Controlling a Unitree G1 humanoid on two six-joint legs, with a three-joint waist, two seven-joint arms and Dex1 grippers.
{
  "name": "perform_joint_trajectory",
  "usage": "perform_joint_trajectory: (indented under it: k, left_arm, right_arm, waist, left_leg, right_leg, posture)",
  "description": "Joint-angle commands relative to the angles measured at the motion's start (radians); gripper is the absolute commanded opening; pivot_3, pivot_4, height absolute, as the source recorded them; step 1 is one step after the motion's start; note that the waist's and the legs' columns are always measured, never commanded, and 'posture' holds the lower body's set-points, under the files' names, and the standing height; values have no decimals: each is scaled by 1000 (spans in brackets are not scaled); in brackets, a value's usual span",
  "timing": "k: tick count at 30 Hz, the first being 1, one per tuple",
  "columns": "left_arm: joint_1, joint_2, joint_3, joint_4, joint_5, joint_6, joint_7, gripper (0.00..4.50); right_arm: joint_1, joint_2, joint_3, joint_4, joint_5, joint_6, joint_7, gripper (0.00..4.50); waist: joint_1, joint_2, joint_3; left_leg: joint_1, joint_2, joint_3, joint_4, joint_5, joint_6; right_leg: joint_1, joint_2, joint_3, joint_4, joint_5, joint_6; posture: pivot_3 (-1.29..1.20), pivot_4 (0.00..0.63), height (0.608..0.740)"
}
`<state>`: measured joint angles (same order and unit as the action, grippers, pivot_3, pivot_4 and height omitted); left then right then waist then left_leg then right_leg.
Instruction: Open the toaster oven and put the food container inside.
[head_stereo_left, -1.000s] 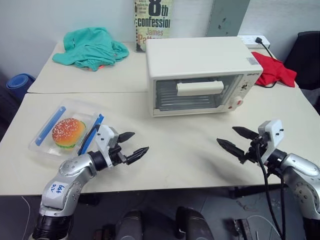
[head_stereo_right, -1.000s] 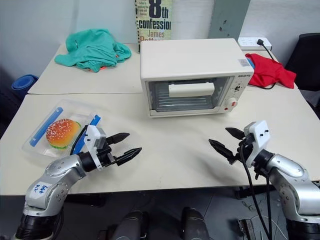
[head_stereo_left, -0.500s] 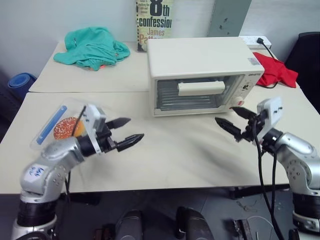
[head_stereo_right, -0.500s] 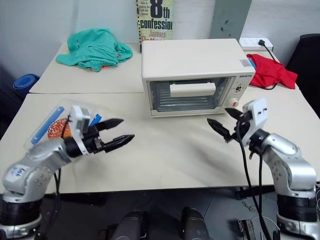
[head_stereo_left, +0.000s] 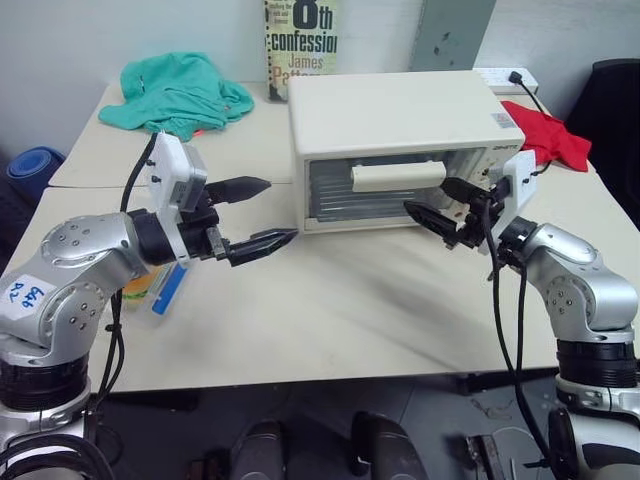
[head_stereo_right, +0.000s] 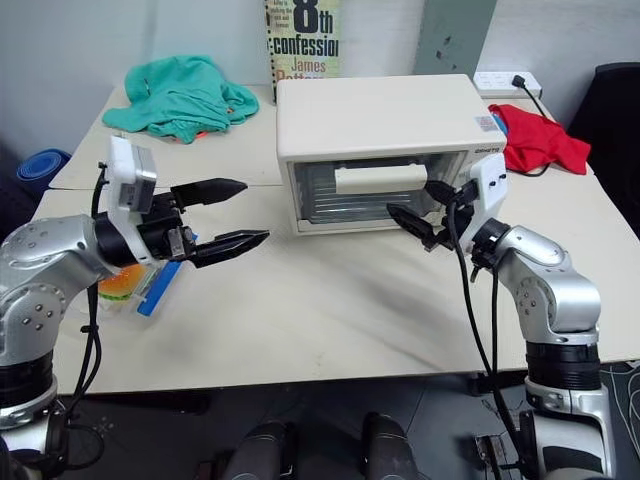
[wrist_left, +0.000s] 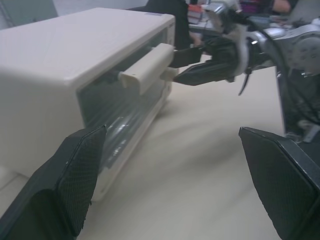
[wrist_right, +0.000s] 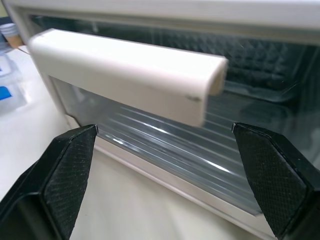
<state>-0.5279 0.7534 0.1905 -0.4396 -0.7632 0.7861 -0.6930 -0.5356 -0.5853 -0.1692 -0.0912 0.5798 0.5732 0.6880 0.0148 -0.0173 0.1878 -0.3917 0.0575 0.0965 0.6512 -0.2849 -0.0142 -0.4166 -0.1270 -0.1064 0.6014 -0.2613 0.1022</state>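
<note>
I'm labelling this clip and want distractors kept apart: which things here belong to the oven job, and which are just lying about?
Belonging to the job:
- toaster oven, door shut, cream handle
- food container, on the table behind the left arm
- right gripper, jaws open, nearing the handle
- left gripper, jaws open

Lying about:
- green cloth
- red cloth
- book
- power strip

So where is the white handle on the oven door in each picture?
Left eye view: handle, middle of the oven front.
Right eye view: handle, same spot.
Left wrist view: handle, sticking out from the glass.
Right wrist view: handle, close up, across the door.
Shared landmark: the glass door.
</note>
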Motion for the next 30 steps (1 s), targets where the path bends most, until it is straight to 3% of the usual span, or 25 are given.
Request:
perform_joint_trajectory:
  k: [1, 5, 11, 17, 25, 30]
  left_arm:
    - [-31, -7, -13, 19, 41, -45, 6, 4500]
    - [-85, -35, -78, 91, 129, -122, -6, 4500]
    - [-304, -139, -251, 400, 380, -326, 3, 4500]
    - [-449, -246, -318, 666, 494, -528, -85, 2637]
    - [-458, -297, -317, 692, 481, -606, -246, 79]
    - [-441, -301, -317, 673, 470, -599, -327, 33]
  right_arm:
    - [21, -2, -44, -122, 82, 25, 27, 4480]
    - [76, -14, -57, -196, 125, 54, 40, 4480]
    - [184, -3, -72, -294, 164, 75, 26, 4480]
    - [254, -6, -75, -338, 164, 80, 17, 4500]
    - [289, 1, -83, -344, 144, 61, -15, 4500]
    - [311, 6, -81, -349, 134, 43, -26, 4500]
  waist:
    - [0, 0, 0]
    - [2, 0, 0]
    - [7, 0, 0]
    - [3, 0, 0]
    - [7, 0, 0]
    - [9, 0, 0]
  left_leg:
    - [0, 0, 0, 0, 0, 0]
    - [0, 1, 0, 0, 0, 0]
    - [0, 1, 1, 0, 0, 0]
    - [0, 4, 3, 0, 0, -1]
    - [0, 7, 4, 1, -1, -2]
    - [0, 7, 4, 2, -1, -2]
  right_leg:
    - [0, 0, 0, -1, 0, 0]
    - [0, 1, 0, 0, 0, 0]
    - [-1, 2, 1, -3, 0, 0]
    - [-1, 6, 2, 0, 0, -1]
    - [-1, 9, 4, -1, 0, -1]
    - [-2, 10, 4, 0, 0, -1]
  posture:
    - [0, 150, 740]
    - [0, 150, 740]
    - [0, 150, 740]
    - [0, 150, 740]
    - [0, 150, 740]
    - [0, 150, 740]
